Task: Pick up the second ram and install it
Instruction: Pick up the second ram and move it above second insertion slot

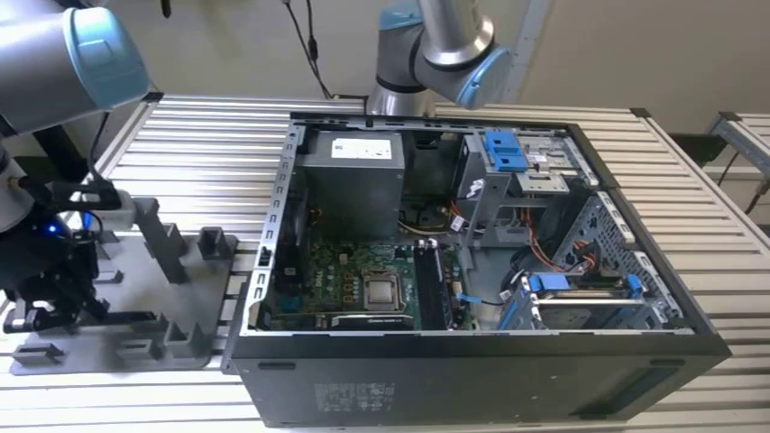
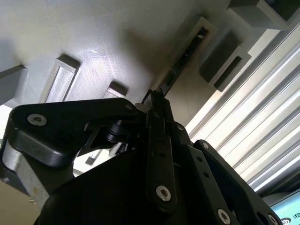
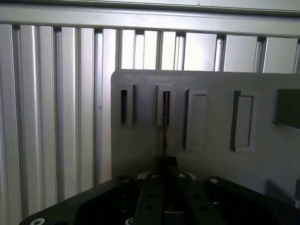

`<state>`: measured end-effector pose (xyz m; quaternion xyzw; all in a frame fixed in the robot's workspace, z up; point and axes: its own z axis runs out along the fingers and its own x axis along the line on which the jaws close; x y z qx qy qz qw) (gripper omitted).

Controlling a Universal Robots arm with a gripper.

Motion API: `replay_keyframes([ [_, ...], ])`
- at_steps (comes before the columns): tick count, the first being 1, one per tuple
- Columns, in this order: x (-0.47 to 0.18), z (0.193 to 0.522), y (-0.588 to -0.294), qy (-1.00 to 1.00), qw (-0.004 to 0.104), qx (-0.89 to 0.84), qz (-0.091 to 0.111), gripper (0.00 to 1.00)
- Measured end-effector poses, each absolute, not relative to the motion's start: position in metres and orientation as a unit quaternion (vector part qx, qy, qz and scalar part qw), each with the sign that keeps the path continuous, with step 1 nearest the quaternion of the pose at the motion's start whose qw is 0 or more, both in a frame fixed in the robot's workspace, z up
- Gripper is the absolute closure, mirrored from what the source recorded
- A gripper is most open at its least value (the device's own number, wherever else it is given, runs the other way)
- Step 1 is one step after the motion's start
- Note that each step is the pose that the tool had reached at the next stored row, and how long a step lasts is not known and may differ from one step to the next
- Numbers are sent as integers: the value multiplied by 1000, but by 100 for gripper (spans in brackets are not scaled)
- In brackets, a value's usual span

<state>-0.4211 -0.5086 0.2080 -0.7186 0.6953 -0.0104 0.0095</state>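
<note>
**Pick-up station, gripper at the fixture.** One slatted aluminium bench [image 1: 205,126] carries everything. Toward the exterior view's right, one black tower computer case [image 1: 481,379] lies on its side with the panel off. I judge this turns the green motherboard [image 1: 349,280] face-up so its sockets can be reached from above. One grey-and-blue jointed robot arm [image 1: 434,36] rises at the far edge. At the exterior view's left, just beside the case, sits one grey plastic fixture plate [image 1: 132,347] with upright posts. In the first wrist view I count four narrow recessed slots [image 3: 123,107] in a row on it. One holds the second ram [image 3: 165,126], a long, thin, dark circuit-board strip seen edge-on; the other three look empty. The slot stands the strip on edge, presumably to present its flat faces to the jaws. My one black gripper [image 3: 166,165] sits over that slot, jaws drawn narrow and pinching the strip near its middle. One end of the strip is inside the slot, so it is not yet lifted out.
</note>
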Motion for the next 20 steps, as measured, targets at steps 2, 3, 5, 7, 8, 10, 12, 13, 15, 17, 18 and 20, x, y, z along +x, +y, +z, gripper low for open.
replay_keyframes([
  [2, -421, 211, -509, 695, 9, -719, -10, 86],
  [3, -421, 212, -509, 695, 9, -719, -10, 86],
  [5, -421, 216, -509, 695, 9, -719, -10, 86],
  [7, -421, 220, -509, 695, 9, -719, -10, 86],
  [8, -421, 221, -509, 695, 10, -719, -10, 86],
  [10, -421, 225, -509, 695, 10, -719, -10, 86],
  [12, -421, 228, -509, 695, 10, -719, -10, 86],
  [13, -421, 229, -509, 695, 9, -719, -10, 86],
  [15, -421, 231, -509, 695, 9, -719, -10, 86],
  [17, -421, 233, -509, 695, 10, -719, -10, 86],
  [18, -421, 234, -509, 695, 10, -719, -10, 86],
  [20, -421, 237, -509, 695, 9, -719, -10, 86],
])
